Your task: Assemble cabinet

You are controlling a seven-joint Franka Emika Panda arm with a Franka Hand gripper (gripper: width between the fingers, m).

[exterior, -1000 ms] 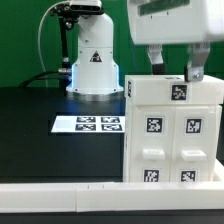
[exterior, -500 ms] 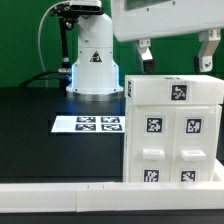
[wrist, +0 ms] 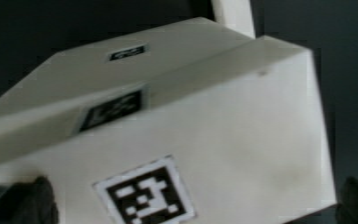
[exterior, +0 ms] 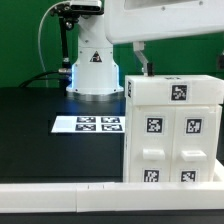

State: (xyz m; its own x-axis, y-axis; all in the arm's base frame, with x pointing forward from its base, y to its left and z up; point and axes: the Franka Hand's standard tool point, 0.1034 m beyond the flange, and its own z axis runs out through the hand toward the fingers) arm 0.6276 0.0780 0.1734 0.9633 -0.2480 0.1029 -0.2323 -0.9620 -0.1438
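The cabinet (exterior: pixel 175 130) is a tall white box with several square marker tags, standing upright on the black table at the exterior view's right. My gripper (exterior: pixel 180 60) hangs just above its top, open and empty, with one dark finger (exterior: pixel 141 58) showing over the box's left top corner. In the wrist view the cabinet's tagged top (wrist: pixel 194 110) fills the picture. The gripper (wrist: pixel 185 205) shows there only as dark fingertips (wrist: pixel 5 200) at the two sides, apart from the box.
The marker board (exterior: pixel 88 124) lies flat on the table to the left of the cabinet. The white robot base (exterior: pixel 93 65) stands behind it. A long low white rail (exterior: pixel 60 195) runs along the front edge.
The gripper has turned while staying just above the cabinet's top. The cabinet has not moved.
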